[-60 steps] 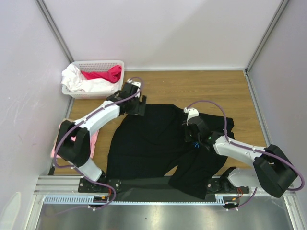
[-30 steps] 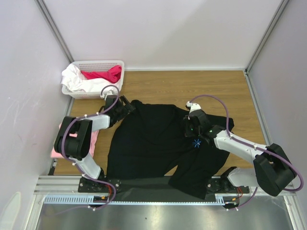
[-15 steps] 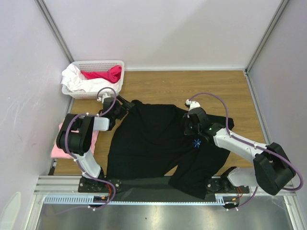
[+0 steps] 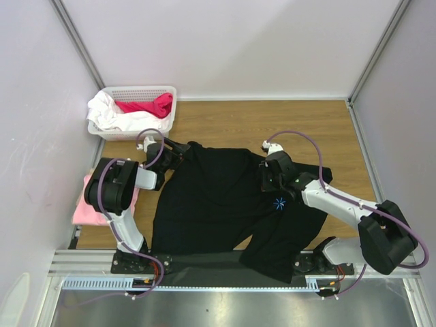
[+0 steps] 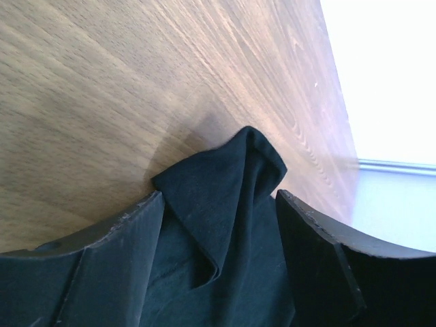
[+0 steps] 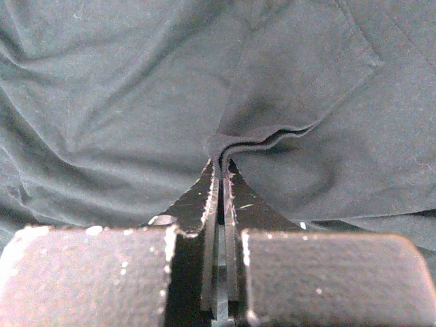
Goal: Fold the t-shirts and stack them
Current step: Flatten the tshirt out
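A black t-shirt (image 4: 211,204) lay spread and rumpled over the middle of a wooden table (image 4: 272,126), its cloth running from a far-left corner down toward the near right. The left gripper (image 4: 178,154) sat at that far-left corner, the nearer arm to it. Its jaws stood apart with a folded tip of the black cloth poking up between the fingers (image 5: 116,238), not yet squeezed. The rest of the shirt lay to the right and nearer from there, so any pull would likely carry the corner across the body. The right gripper (image 6: 219,170) was clamped on a small ridge of the same shirt, just far of its pale-blue chest mark (image 4: 279,203). A pink t-shirt (image 4: 83,211) lay at the left edge of the table, partly hidden under the left arm.
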Motion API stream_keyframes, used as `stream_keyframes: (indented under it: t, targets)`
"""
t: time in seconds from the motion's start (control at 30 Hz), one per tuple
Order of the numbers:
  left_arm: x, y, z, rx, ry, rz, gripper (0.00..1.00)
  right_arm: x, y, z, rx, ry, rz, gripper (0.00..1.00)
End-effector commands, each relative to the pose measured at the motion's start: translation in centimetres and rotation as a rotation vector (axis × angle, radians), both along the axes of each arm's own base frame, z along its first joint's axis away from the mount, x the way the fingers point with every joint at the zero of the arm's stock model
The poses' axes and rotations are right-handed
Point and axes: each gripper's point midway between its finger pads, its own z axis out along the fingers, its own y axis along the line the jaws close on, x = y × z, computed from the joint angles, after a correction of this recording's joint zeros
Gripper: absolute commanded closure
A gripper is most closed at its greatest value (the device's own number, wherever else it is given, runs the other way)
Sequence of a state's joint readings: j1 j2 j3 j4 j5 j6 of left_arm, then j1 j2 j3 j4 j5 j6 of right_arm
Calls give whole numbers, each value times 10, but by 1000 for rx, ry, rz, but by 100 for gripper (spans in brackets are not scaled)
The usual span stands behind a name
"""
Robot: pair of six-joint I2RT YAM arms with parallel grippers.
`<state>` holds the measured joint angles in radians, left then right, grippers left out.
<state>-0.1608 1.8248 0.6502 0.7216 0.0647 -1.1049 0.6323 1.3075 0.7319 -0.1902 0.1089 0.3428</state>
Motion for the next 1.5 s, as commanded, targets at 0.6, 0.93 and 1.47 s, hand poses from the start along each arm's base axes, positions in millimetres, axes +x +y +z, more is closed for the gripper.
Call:
stream_keyframes:
  t: [0.6,0.93,1.47]
  targets:
    - [24,7,8,28,-130,0,100,32,-20,18,7,-28,-130,100]
    - [38,0,114,413,-448,-246,100,89,-70,95,170,-189,-278,100]
    - [0,-1,326,747,-874,-329,100,180,-134,263,207,-612,-170,100]
